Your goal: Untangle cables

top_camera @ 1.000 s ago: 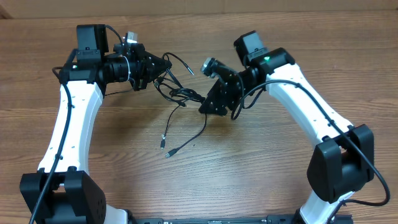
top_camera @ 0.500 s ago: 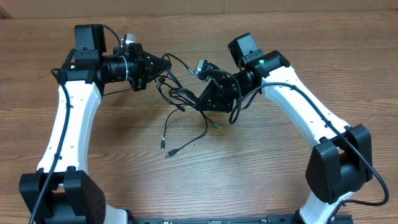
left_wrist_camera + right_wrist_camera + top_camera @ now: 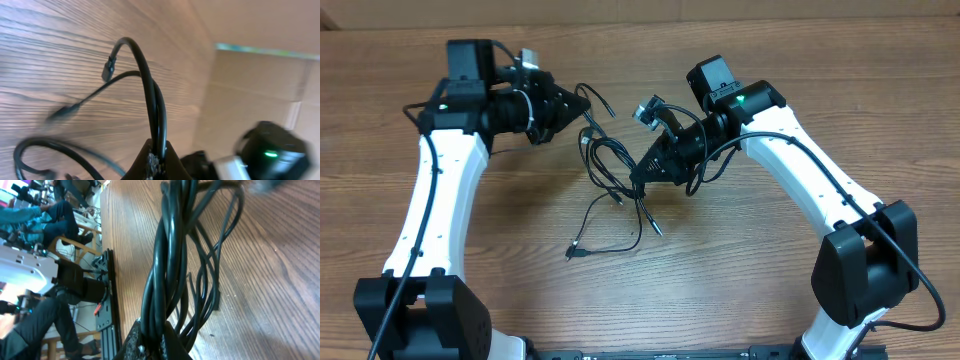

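Cables [image 3: 607,160] strung between arms over middle of table; left gripper [image 3: 583,104] clamped on at least two strands, right gripper [image 3: 639,172] clamped on twisted bundle

no writing, label, brand, number or sign can be read in any view; nothing legible is seen on the cables [image 3: 603,152] or the wooden table [image 3: 720,285].
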